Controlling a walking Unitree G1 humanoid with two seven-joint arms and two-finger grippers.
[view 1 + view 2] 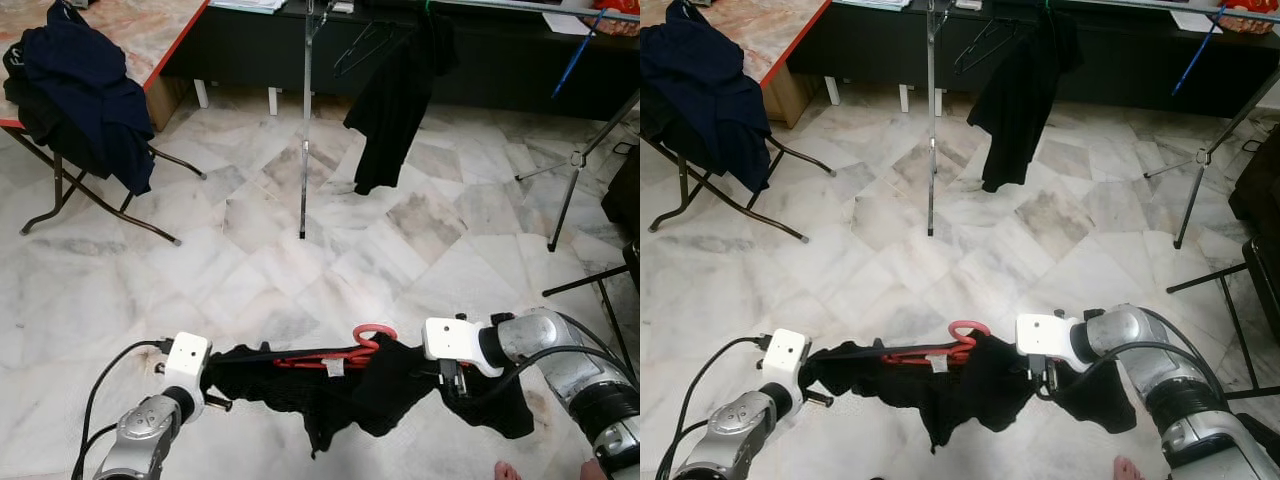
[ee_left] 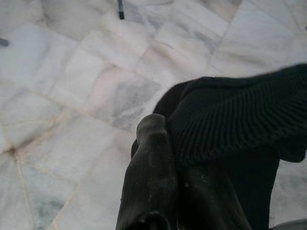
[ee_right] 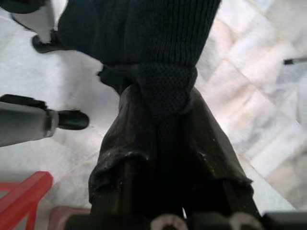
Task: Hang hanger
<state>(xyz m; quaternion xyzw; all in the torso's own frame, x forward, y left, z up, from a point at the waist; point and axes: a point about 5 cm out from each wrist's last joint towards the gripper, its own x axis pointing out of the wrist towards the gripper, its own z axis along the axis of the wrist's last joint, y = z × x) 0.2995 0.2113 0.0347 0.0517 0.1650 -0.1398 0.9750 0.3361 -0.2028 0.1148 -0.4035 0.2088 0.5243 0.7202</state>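
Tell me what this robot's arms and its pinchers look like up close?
Both arms are shiny silver metal tubes with rounded joints. Each wrist carries a boxy white housing with small dark screws. Loose black cables loop along the left arm and the right arm. The left gripper and right gripper have long, matte black fingers with a slightly scuffed, rubbery look.

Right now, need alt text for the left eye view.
Both end effectors, left and right, hold a black garment on a red hanger stretched between them above a marble floor. Beyond stands a clothes rack pole with another black garment hanging.
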